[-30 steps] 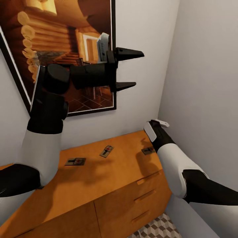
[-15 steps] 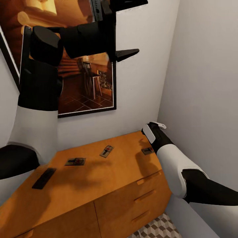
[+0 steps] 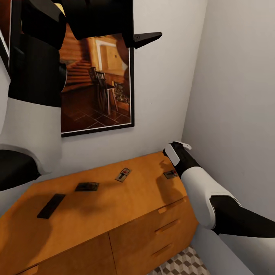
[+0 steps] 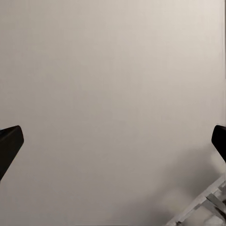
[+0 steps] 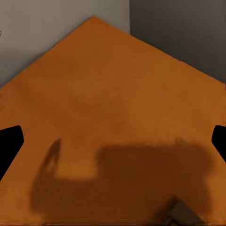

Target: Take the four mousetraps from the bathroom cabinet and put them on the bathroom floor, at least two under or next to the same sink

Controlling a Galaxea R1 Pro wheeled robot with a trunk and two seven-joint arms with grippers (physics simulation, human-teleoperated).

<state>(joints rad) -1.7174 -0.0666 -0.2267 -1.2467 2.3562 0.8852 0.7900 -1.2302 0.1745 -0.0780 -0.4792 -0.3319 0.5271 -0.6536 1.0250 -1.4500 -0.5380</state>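
Several mousetraps lie flat on the orange-brown cabinet [image 3: 114,214]: one [image 3: 123,174] near the middle back, one [image 3: 87,186] left of it, a dark one [image 3: 50,206] farther left, and one [image 3: 170,174] at the right end. My right gripper [image 5: 113,146] is open, hovering over the cabinet's back right corner, with that right-end mousetrap [image 5: 181,214] just at the picture's edge. My right wrist [image 3: 177,151] hides the fingers in the head view. My left gripper [image 4: 113,146] is open and empty, raised high facing the wall; one of its fingers [image 3: 147,37] shows. The sink is out of view.
A framed picture [image 3: 95,84] hangs on the wall above the cabinet. A grey side wall [image 3: 236,95] closes in close on the right. A patch of cube-patterned bathroom floor [image 3: 183,263] shows below the drawer fronts [image 3: 168,229].
My left arm has risen, its upper finger leaving the head view. This uncovered the dark mousetrap at the left. The right arm has barely moved.
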